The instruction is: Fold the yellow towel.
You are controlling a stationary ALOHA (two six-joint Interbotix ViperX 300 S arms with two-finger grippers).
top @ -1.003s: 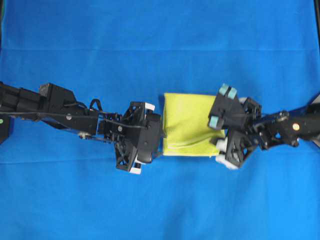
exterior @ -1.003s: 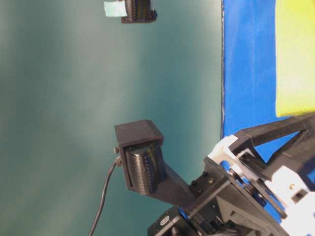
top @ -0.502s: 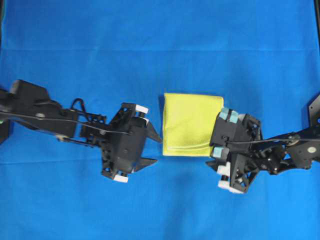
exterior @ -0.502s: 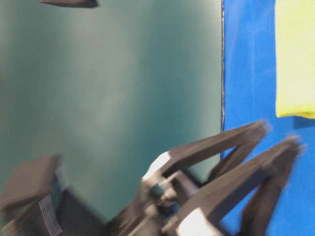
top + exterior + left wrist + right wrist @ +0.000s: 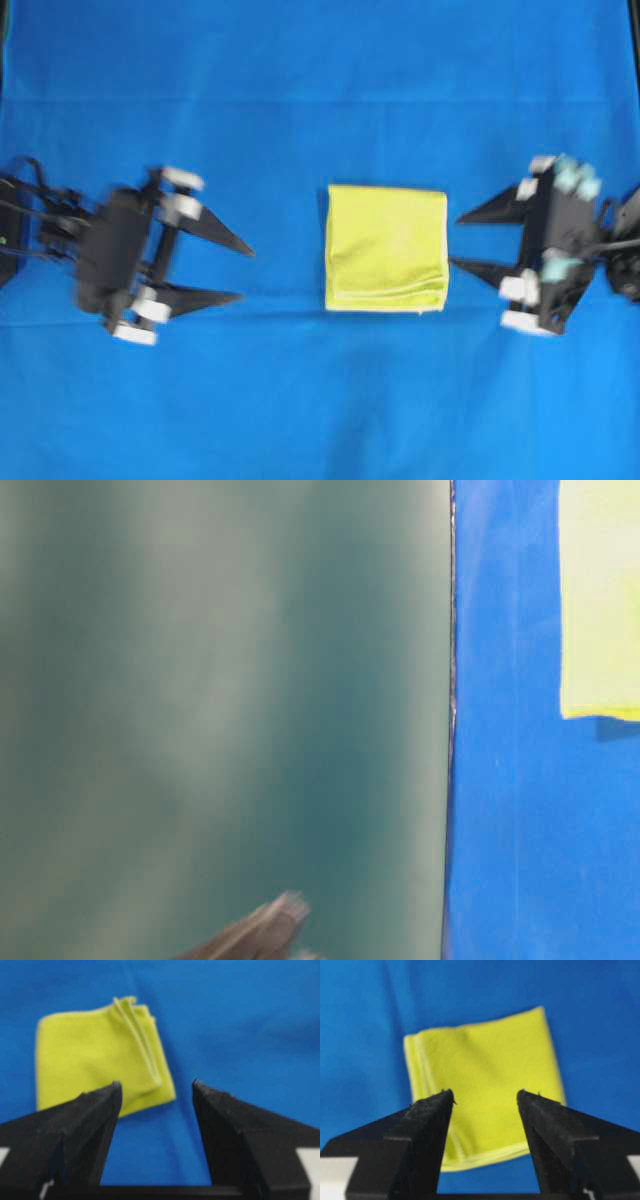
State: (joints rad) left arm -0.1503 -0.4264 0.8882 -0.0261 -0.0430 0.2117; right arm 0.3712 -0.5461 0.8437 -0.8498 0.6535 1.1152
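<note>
A large blue cloth is covering the whole work surface, with a dull green wall filling the table-level view beyond its edge. At the centre of the overhead view the yellow towel is lying flat as a compact folded square, its stacked hems showing along the 6 o'clock edge. Nothing is touching it. The left gripper is sitting well apart at 9 o'clock, jaws spread and empty, tips pointing toward the towel. The right gripper is sitting nearer at 3 o'clock, jaws likewise spread wide and holding nothing. Judging by the layered edges and tidy outline, the folding is looking finished; little seems left beyond the arms clearing away.
</note>
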